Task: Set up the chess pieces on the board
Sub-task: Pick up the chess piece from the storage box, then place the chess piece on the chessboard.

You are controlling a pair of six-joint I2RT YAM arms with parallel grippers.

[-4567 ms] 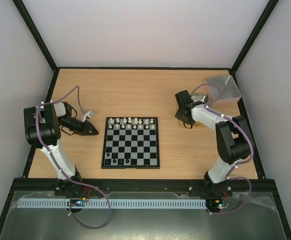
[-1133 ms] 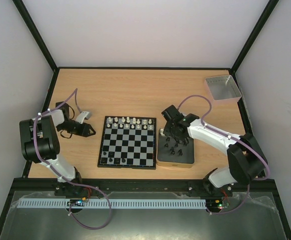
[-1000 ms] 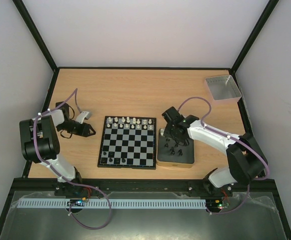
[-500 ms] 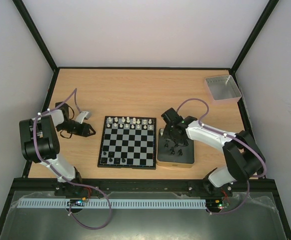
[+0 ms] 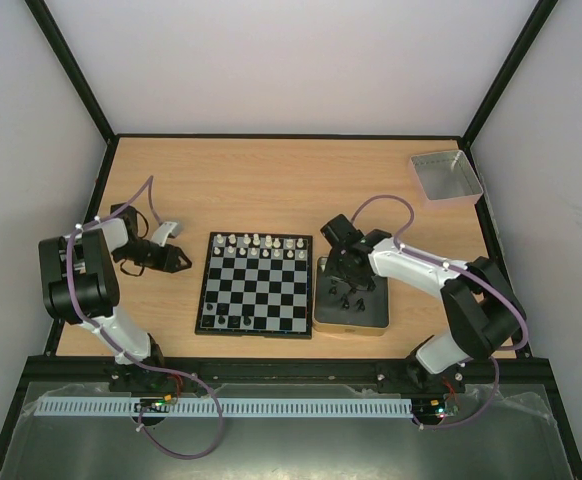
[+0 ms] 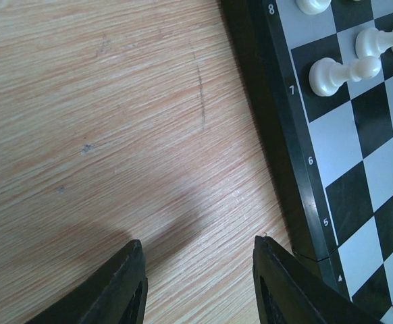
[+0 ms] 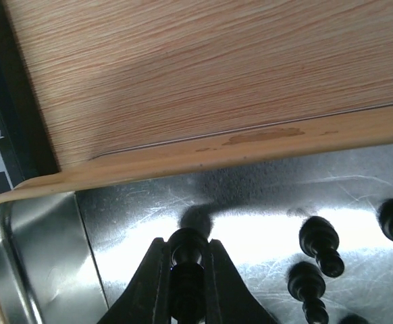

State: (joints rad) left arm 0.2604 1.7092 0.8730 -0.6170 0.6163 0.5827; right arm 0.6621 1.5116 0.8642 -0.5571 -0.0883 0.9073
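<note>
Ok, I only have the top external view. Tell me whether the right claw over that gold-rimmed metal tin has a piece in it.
Observer: Yes. The right wrist view shows the right claw shut on one small black chess piece, inside the gold-rimmed metal tin.
Operator: Count the others near it.
Observer: At least three more loose black pieces lie on the tin's shiny floor. Others may be cut off at the frame's edge.
Operator: Check the left claw.
Observer: The left wrist view shows the left claw open and empty over the wooden table, just beside the black-bordered chessboard.
</note>
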